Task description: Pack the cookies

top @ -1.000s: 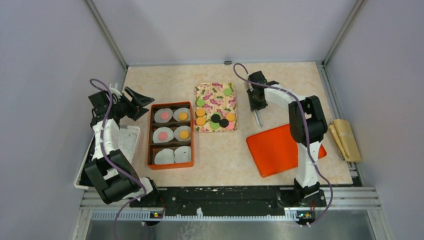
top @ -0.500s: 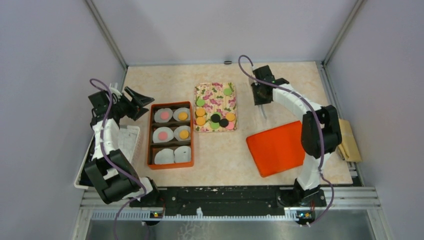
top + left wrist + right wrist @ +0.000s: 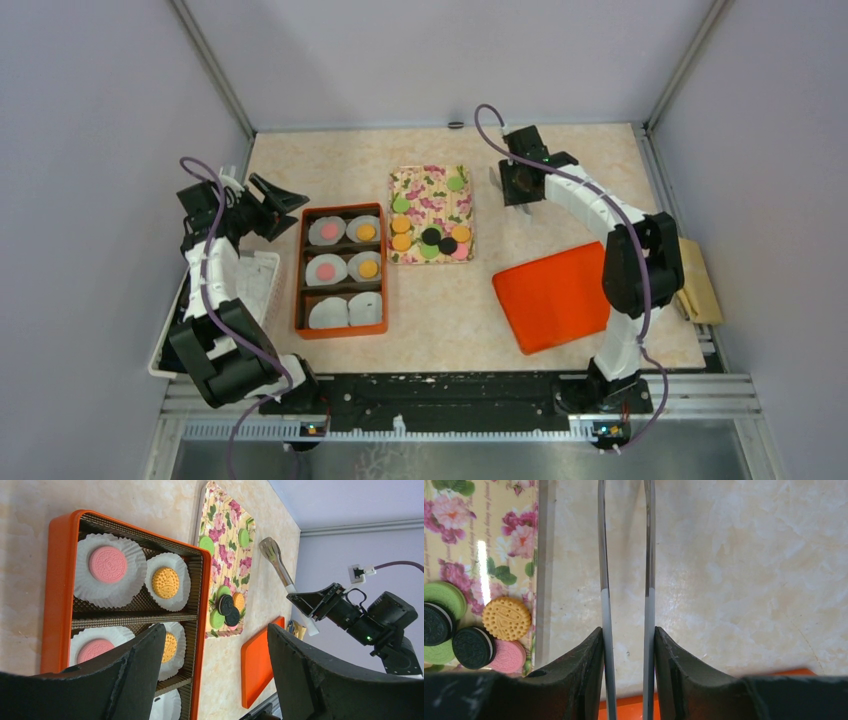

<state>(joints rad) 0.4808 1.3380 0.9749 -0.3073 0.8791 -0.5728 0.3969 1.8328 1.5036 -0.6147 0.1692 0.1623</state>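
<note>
My right fingers [image 3: 584, 670] pinch slim silver metal tongs [image 3: 650, 555] beside the floral rectangular tray [image 3: 454, 510]; left fingers [image 3: 125, 680] spread. Next, I'd straddle one small round orange cookie [image 3: 506, 618].

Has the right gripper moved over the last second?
Yes. The right gripper, holding the tongs, has shifted toward the back of the table, away from the orange lid.

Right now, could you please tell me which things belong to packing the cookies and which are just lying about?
Job: cookies, floral tray, orange box, paper liners, tongs in the right claw, probably the orange lid.
Lying about: white basket, brown packet.
</note>
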